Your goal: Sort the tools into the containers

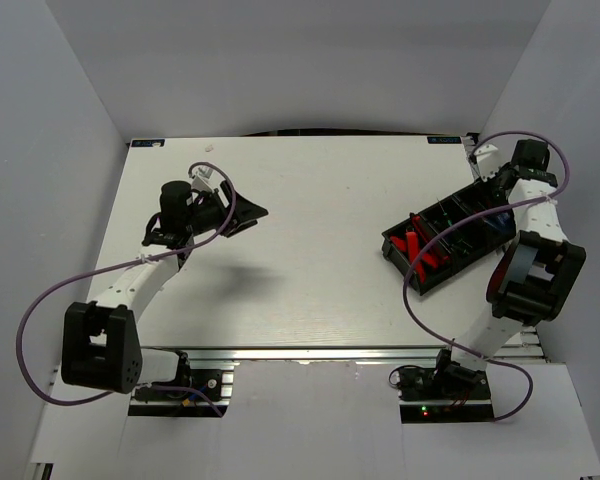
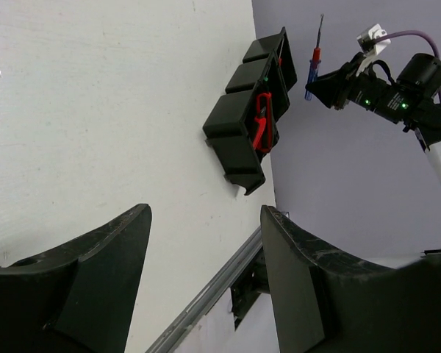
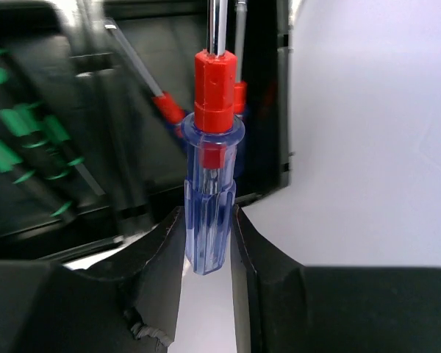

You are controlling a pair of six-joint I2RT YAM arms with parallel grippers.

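Note:
Three black containers (image 1: 450, 232) lie in a row at the table's right, also in the left wrist view (image 2: 242, 118). Red-and-black pliers (image 1: 421, 250) fill the near container; one pair (image 2: 262, 121) shows in the left wrist view. My right gripper (image 3: 207, 220) is shut on a clear blue-and-red screwdriver (image 3: 209, 184), (image 2: 314, 65), held over the far container's end, shaft pointing away from the gripper. Below it lie green-black screwdrivers (image 3: 29, 140) and another blue-and-red screwdriver (image 3: 165, 110). My left gripper (image 2: 206, 212), (image 1: 250, 212) is open and holds nothing, raised over the table's left side.
The white table (image 1: 310, 230) is walled in by grey panels on three sides. An aluminium rail (image 2: 206, 294) runs along its near edge. Purple cables (image 1: 40, 320) loop off both arms. The right arm's elbow (image 1: 535, 280) stands close to the containers.

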